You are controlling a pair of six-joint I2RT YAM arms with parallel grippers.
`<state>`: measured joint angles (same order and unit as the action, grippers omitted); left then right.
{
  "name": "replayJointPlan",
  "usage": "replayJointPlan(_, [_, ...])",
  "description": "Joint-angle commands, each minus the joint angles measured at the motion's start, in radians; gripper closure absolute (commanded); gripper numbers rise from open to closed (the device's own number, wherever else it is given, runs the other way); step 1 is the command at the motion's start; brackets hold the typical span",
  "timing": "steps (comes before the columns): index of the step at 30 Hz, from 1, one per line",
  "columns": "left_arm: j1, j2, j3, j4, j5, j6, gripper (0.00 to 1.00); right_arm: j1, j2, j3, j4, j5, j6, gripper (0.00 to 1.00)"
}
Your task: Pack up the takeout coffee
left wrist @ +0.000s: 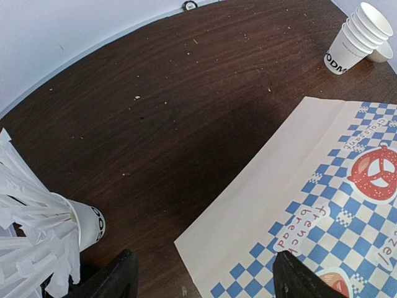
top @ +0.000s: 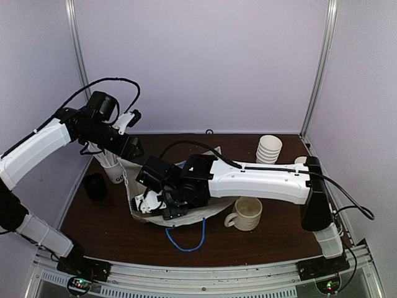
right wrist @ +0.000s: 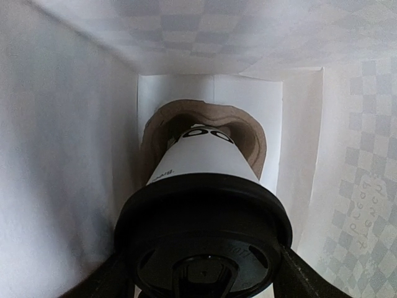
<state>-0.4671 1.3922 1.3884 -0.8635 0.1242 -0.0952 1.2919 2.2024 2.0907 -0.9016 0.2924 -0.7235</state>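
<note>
One takeout coffee (right wrist: pixel 205 161), a white paper cup with a black lid, is deep inside the white paper bag (right wrist: pixel 68 155). Its base sits in a brown cardboard holder (right wrist: pixel 251 133) at the bag's bottom. My right gripper (right wrist: pixel 201 273) is shut on the cup, one finger pressing each side of the lid. From above, the right gripper (top: pixel 154 200) reaches into the mouth of the bag (top: pixel 133 180), which stands upright. My left gripper (left wrist: pixel 203 264) stands open and empty over the table, just off the bag's checkered corner (left wrist: pixel 298 205). In the top view the left gripper (top: pixel 131 148) hovers behind the bag.
A stack of lidless paper cups (top: pixel 268 149) (left wrist: pixel 356 34) stands at the back right. The ceramic mug (top: pixel 245 214) is beside my right arm. A cup stuffed with white paper strips (left wrist: pixel 56 230) (top: pixel 111 171), a black round object (top: pixel 95 186) and a blue cord (top: pixel 186 241) are nearby.
</note>
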Motion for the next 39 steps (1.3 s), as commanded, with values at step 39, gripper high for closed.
replayJointPlan(39, [0.038,0.428,0.199,-0.140,0.228,0.131,0.32,-0.049,0.128,0.255,-0.243,-0.150,0.086,0.30])
